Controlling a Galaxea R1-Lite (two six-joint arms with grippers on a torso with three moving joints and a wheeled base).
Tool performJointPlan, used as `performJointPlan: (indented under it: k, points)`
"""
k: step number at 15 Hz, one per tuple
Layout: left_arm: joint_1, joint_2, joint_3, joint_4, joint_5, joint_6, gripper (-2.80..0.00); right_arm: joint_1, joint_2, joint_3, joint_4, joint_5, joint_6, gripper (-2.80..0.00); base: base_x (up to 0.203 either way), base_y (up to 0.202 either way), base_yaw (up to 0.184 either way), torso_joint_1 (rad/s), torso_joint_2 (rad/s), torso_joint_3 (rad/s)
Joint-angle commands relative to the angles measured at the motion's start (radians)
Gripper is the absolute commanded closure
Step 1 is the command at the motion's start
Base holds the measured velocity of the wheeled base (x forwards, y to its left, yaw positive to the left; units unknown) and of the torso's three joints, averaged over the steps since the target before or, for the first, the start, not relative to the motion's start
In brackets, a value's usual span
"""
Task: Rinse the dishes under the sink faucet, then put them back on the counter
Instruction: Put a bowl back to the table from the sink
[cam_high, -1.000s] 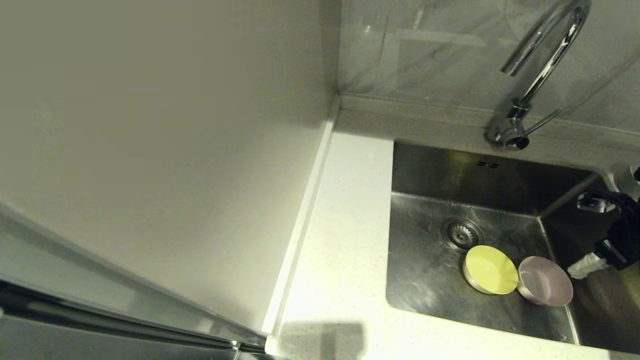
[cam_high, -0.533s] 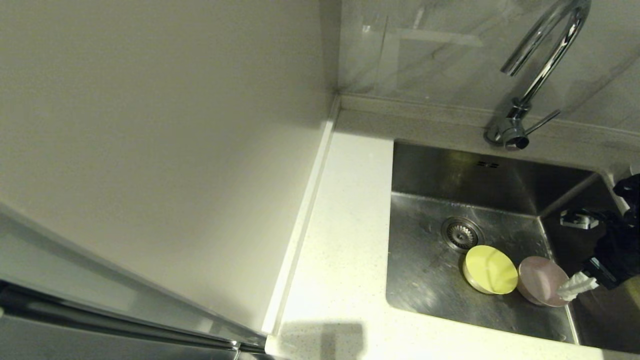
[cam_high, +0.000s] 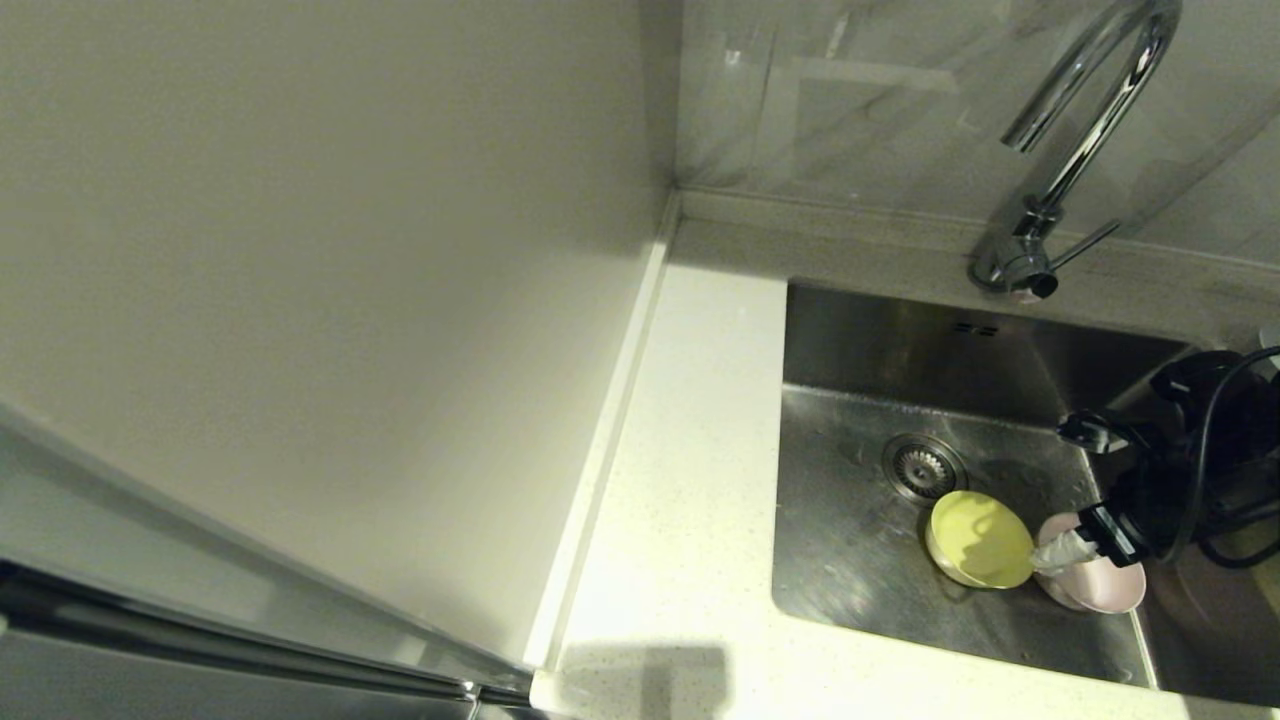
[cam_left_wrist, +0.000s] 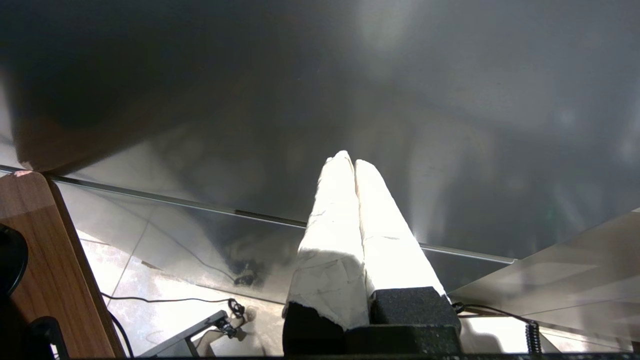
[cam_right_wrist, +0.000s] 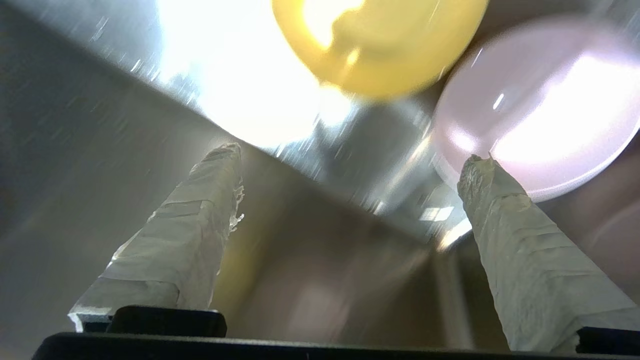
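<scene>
Jaws spread wide and empty, the right gripper (cam_high: 1078, 495) reaches into the sink (cam_high: 850, 560) from the right, one taped fingertip (cam_high: 1062, 550) over the left rim of the pink bowl (cam_high: 1100, 585). A second ago it hung well off at the basin's right edge; half a second ago that fingertip had come over the pink bowl's right side; now it sits between the two bowls. That points to a pick-up about to begin, with rinsing likely not yet started on these two.

The pink bowl lies on the sink floor at the near right corner, the yellow bowl (cam_high: 978, 540) just beside it on the left, rims touching or nearly so, next to the drain (cam_high: 922, 466). In the right wrist view one fingertip (cam_right_wrist: 480, 172) overlaps the pink bowl's (cam_right_wrist: 540, 110) edge; the other (cam_right_wrist: 222, 155) stands over bare steel, and the yellow bowl (cam_right_wrist: 380, 45) lies ahead of the gap. Neither bowl is between the jaws yet.

No third bowl shows. The faucet (cam_high: 1085, 130) stands at the back, no water visible. The counter (cam_high: 680, 480) lies left of the basin.

The left gripper (cam_left_wrist: 350, 165) is parked out of the head view, fingers pressed together on nothing.
</scene>
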Motion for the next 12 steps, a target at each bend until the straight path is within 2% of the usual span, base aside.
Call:
performJointPlan:
  k: [1,2,5,12]
  points:
    - [0.0,0.0,0.003,0.0,0.0,0.0,0.0,0.001,0.048,0.016,-0.104,0.007,-0.033,-2.8,0.0,0.0,0.0,0.0,0.0,0.0]
    - [0.0,0.0,0.003,0.0,0.0,0.0,0.0,-0.002,0.063,0.016,-0.165,0.017,-0.055,-2.8,0.0,0.0,0.0,0.0,0.0,0.0]
    - [0.0,0.0,0.003,0.0,0.0,0.0,0.0,-0.012,0.091,0.016,-0.225,0.138,-0.149,-2.8,0.0,0.0,0.0,0.0,0.0,0.0]
    - [0.0,0.0,0.003,0.0,0.0,0.0,0.0,-0.012,0.19,-0.015,-0.252,0.137,-0.205,-2.8,0.0,0.0,0.0,0.0,0.0,0.0]
